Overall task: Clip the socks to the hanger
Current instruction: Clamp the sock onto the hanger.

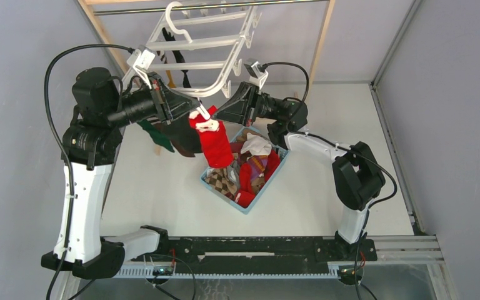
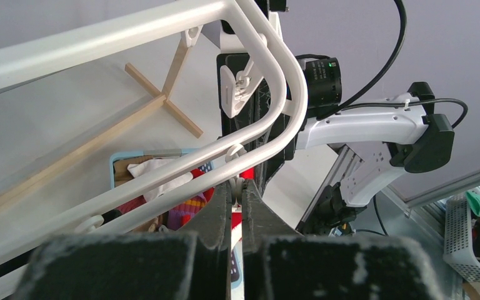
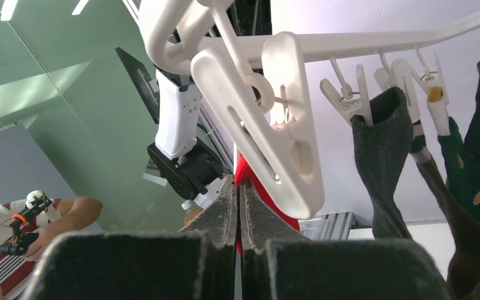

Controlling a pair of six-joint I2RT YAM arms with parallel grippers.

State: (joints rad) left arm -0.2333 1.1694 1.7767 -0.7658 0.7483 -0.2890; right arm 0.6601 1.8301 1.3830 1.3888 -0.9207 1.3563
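Left gripper [image 2: 237, 187] and right gripper [image 3: 238, 187] were both pinched narrow. In the top view their tips met mid-frame at the red sock [image 1: 215, 145], which hung under a white clip [image 1: 204, 113]. Whether either gripped it could not be told. Beneath lay the light-blue basket [image 1: 267, 182] of loose socks [image 1: 256, 147]. Farther, upper centre, hung the hanger [image 1: 200, 42], with dark socks [image 1: 181, 139] under its left side.

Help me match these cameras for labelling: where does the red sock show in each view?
Top external: the red sock hangs at centre, under the near corner of the white hanger.
Left wrist: a red sliver at low centre, under the hanger's curved corner.
Right wrist: a red patch at low centre, behind the big white clip.
Shared landmark: the white hanger frame.
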